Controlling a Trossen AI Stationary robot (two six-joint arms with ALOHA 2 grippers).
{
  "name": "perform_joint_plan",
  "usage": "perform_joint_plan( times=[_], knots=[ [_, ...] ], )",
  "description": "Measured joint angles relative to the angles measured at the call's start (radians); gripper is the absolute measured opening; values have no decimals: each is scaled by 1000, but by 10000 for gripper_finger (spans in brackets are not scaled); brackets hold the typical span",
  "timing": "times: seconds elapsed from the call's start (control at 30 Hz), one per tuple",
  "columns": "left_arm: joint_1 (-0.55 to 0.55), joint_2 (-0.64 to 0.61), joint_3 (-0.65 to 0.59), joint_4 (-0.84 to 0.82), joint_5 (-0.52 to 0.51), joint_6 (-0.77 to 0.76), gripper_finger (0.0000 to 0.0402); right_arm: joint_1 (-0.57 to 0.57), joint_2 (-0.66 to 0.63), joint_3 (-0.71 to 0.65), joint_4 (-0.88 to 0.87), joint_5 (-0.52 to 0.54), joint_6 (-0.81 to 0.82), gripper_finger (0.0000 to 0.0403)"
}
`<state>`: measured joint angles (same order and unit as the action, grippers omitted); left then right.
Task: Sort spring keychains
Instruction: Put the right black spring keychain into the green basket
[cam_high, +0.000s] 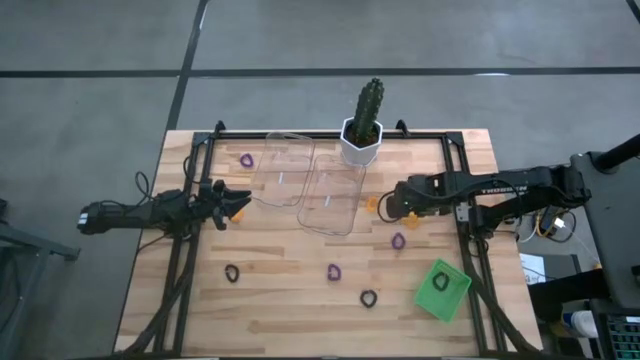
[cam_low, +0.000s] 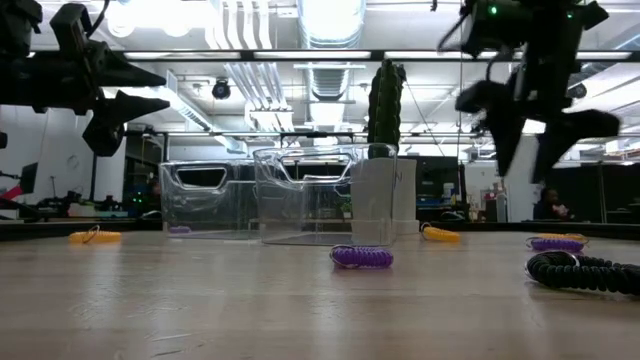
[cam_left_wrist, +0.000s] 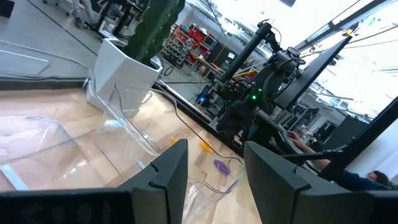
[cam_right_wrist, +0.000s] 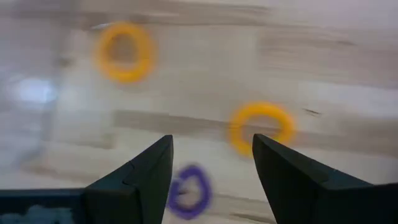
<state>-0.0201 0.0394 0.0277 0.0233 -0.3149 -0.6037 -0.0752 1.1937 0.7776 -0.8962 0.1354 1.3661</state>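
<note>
Spring keychains lie scattered loose on the wooden bench (cam_high: 290, 290); none is held. High view, left to right: a black keychain (cam_high: 232, 272) toward the front left; a purple keychain (cam_high: 246, 159) near the back edge, just left of the clear bins; a second purple keychain (cam_high: 334, 271) front of centre; a second black keychain (cam_high: 369, 297) just right of it, nearer the front edge; an orange keychain (cam_high: 371, 203) beside the right clear bin; a third purple keychain (cam_high: 398, 240) right of centre.

Left claw (cam_high: 238, 203): raised above the bench at the left, pointing toward the bins, fingers parted to a moderate gap, nothing between them (wrist view confirms).

Two clear bins (cam_high: 283, 169) (cam_high: 333, 194) stand side by side at centre back. Both are empty. Cactus pot (cam_high: 361, 142) sits at the back edge, just behind the right bin.

Right claw (cam_high: 390, 205): over the bench just right of the bins, close to the orange keychain, tipped downward. Wrist view shows its fingers (cam_right_wrist: 140, 177) spread wide and empty, with two orange rings and one purple ring on the wood below, blurred.

Green tray (cam_high: 443, 290) rests at the front right corner, tilted askew, well apart from the bins.
</note>
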Motion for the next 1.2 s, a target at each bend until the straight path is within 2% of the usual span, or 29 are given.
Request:
perform_joint_plan(
  times=[0.2,0.33,0.57,0.7,0.87,1.1,1.2],
  knots=[
    [0,0,0,0,0,-2,151,105,0,0,320,-128,-299,217],
    [0,0,0,-1,1,-1,151,206,0,0,445,-243,-405,217],
    [0,0,2,-14,0,3,151,368,0,0,437,-253,-427,217],
    [0,0,2,-15,0,4,151,423,0,0,438,-252,-448,217],
    [0,0,2,-16,0,4,151,468,21,8,439,-251,-557,217],
    [0,0,2,-16,0,-1,151,477,204,113,411,-251,-686,217],
    [0,0,2,-16,0,-1,151,477,309,188,334,-267,-702,217]
  ],
)
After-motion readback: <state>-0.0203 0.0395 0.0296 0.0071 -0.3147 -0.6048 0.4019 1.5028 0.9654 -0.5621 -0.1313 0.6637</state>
